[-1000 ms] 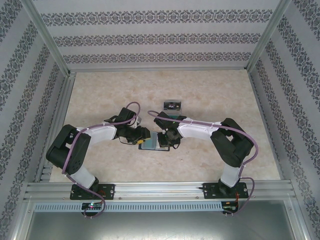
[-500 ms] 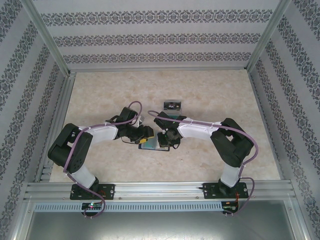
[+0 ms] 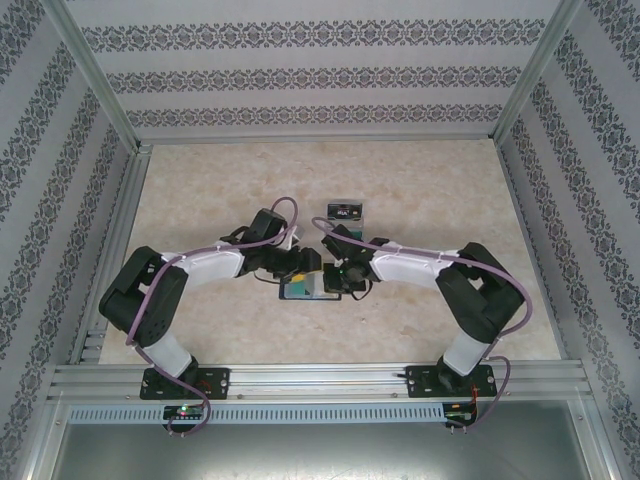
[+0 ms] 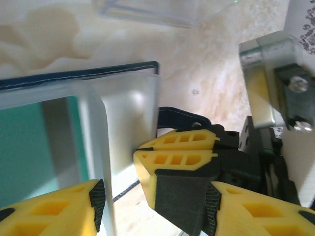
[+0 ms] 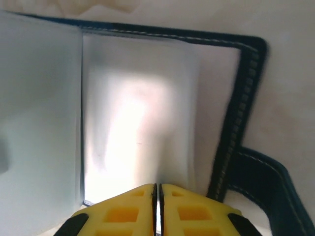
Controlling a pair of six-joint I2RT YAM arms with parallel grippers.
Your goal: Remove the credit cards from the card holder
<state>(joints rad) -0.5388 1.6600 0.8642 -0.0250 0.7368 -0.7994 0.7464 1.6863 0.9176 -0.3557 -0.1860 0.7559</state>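
- Card holder (image 3: 312,291): slate-blue bifold with a pale grey lining. It lies opened flat near the middle of the surface (image 3: 200,190), between the tips of the two arms.
- Teal card (image 4: 24,147): seated in the holder's left half as seen from above, behind a clear sleeve, not yet drawn out.
- Dark card (image 3: 344,210): in a clear plastic box beyond the holder and apart from it.
- Clasp tab (image 5: 261,177): dark strap projecting from the holder's right edge, lying on the surface.
- Left fingers (image 4: 54,214): spread wide and low at the holder, one over the sleeve and the other past the holder's right edge. Nothing is clamped between them.
- Right fingers (image 5: 128,211): pressed together, tips set on the pale lining of the right half. In the left wrist view they stand between the left fingers.
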